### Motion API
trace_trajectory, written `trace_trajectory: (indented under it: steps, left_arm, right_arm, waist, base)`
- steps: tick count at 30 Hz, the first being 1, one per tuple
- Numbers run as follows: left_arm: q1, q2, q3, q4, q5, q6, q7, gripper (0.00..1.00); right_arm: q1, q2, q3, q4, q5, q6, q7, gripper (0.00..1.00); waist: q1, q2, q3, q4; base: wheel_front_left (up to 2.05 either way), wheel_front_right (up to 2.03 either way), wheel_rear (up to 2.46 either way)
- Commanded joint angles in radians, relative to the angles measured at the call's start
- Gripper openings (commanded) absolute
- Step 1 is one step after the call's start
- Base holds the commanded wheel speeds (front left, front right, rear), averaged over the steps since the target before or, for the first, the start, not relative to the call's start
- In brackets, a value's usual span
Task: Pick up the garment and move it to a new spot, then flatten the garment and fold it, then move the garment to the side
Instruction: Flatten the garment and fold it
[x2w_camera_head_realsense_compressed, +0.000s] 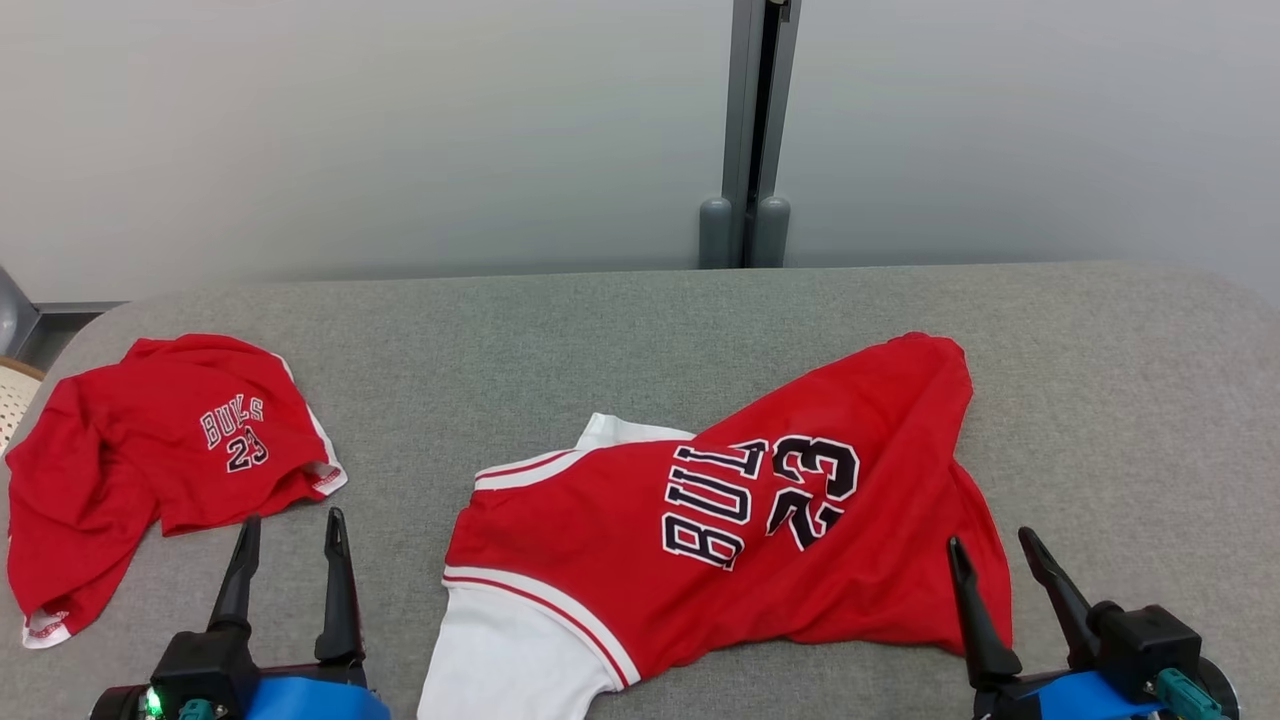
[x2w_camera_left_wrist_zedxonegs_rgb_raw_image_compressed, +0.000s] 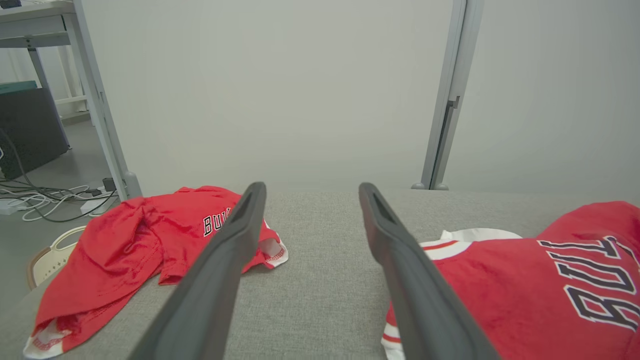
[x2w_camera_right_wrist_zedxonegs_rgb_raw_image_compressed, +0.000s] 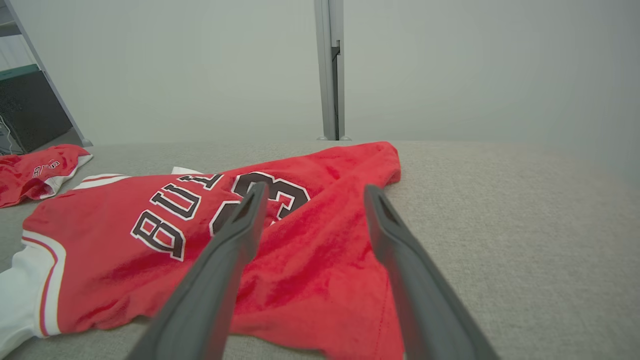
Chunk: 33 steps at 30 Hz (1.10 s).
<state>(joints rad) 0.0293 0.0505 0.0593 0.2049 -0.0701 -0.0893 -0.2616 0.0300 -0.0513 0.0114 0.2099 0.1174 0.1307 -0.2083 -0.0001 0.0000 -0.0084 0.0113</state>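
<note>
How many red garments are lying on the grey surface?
2. The smaller red garment lies crumpled at the left of the grey surface; the larger red garment, with white sleeves, lies right of the middle.

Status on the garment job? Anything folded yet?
Done: nothing evident. The jersey lies rumpled and unfolded on the table; a smaller shirt sits crumpled at the left. In hand: nothing; left pincer and right pincer are both open and empty, the right one by the jersey's right edge. Remaining: pick up, flatten, fold, move aside.
</note>
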Motion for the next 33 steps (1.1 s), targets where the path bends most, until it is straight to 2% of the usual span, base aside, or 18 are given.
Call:
trace_trajectory:
  steps: [1,5,11,22,27,33]
  left_arm:
    - [0.006,0.0,0.002,0.012,-0.007,-0.005,-0.005,1.0]
    - [0.017,0.0,-0.026,0.056,-0.028,-0.005,-0.005,1.0]
    - [0.039,-0.001,-0.067,0.143,-0.067,-0.008,-0.005,1.0]
    - [0.067,0.0,-0.153,0.266,-0.106,-0.022,-0.005,1.0]
    - [0.054,0.0,-0.179,0.316,-0.113,-0.028,-0.005,1.0]
    - [0.045,0.0,-0.207,0.37,-0.132,-0.032,-0.005,1.0]
  right_arm:
    - [0.003,0.001,-0.009,0.009,0.008,0.0,-0.006,1.0]
    - [0.003,0.001,-0.042,0.054,0.006,0.0,-0.009,1.0]
    - [0.007,0.001,-0.088,0.192,0.012,0.0,-0.024,1.0]
    - [-0.064,0.0,-0.091,0.432,0.064,0.0,-0.053,1.0]
    - [-0.097,0.0,-0.078,0.489,0.075,0.0,-0.057,1.0]
    - [-0.112,0.0,-0.071,0.503,0.083,0.0,-0.058,1.0]
  waist:
    - [0.0001,0.0,0.002,-0.003]
    - [0.0001,0.0,0.004,-0.007]
    - [0.0001,0.0,0.008,-0.007]
    - [0.0001,0.0,0.014,-0.003]
    - [0.0001,0.0,0.014,-0.002]
    - [0.0001,0.0,0.017,-0.002]
  base:
    - [0.0,0.0,0.0]
    - [0.0,0.0,0.0]
    - [0.0,0.0,0.0]
    - [0.0,0.0,0.0]
    - [0.0,0.0,0.0]
    - [0.0,0.0,0.0]
